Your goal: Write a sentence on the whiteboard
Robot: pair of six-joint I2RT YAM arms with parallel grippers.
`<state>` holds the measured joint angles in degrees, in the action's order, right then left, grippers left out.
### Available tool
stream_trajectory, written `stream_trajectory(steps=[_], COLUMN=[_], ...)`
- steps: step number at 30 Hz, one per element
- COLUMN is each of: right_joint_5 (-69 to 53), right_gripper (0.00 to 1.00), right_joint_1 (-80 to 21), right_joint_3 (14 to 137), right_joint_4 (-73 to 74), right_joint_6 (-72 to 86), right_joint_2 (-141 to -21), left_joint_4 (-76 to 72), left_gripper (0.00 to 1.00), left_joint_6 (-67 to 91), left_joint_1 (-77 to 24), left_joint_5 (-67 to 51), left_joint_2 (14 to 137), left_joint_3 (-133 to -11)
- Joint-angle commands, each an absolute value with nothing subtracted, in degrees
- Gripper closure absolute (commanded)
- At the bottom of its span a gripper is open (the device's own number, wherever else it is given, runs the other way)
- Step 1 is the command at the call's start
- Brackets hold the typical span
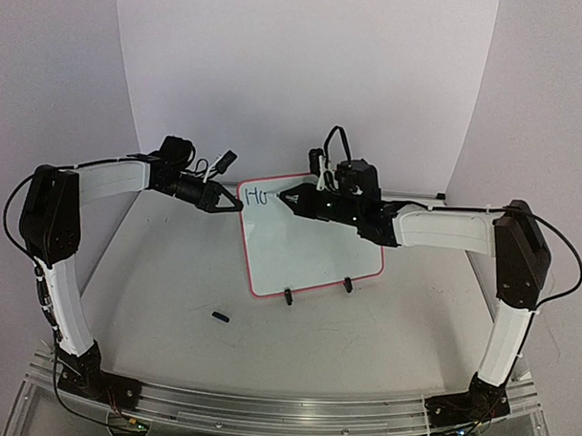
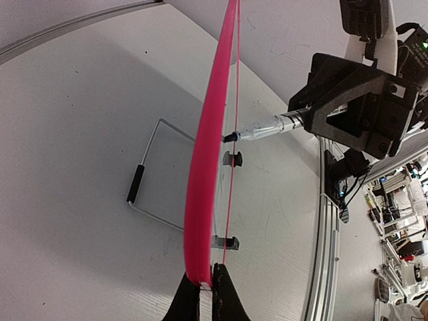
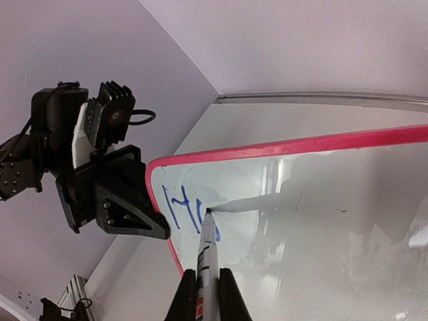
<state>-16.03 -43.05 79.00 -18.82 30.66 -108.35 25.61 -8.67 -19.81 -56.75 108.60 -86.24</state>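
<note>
Currently the whiteboard (image 1: 309, 252) stands near the middle of the desk (image 1: 154, 299), propped on its two black clip feet (image 1: 288, 296) with a wire stand (image 2: 150, 167) behind it. The left gripper (image 1: 236, 204) is pressed together on the upper left corner of the red-pink frame, pinching the thin rim. The right gripper (image 1: 284, 198) is clamped on a marker (image 3: 208, 244), whose tip touches the writing face beside the blue letters "Ho" (image 3: 184, 207), the only part of the sentence that shows. Judged from its thin section, the board is light and fairly stiff, and it is likely to slide or tip back under pen pressure. The glossy face is slippery, so the frame is the correct place to hold it, close to the line being written. The marker is rigid and slim and needs a firm pinch on the barrel. No container is in view; a small black piece, probably the marker cap (image 1: 221, 317), lies loose on the desk in front of the board.
</note>
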Motion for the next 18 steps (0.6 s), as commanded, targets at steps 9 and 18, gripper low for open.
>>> stream_trajectory(steps=[9,18], right_joint_5=[-17.15,-18.1], right_gripper=[1.0,1.0], right_joint_1=[-42.81,-42.8], right_joint_3=[82.36,78.37], right_joint_4=[-20.09,-23.28], right_joint_6=[30.99,30.7], right_joint_2=[-110.98,-103.67], left_joint_4=[29.0,29.08], left_gripper=[1.0,1.0], left_joint_6=[-12.01,-12.08], left_joint_1=[-22.26,-22.24], left_joint_5=[-55.12,-54.98], left_joint_2=[107.84,107.97], left_joint_3=[-87.1,-87.04])
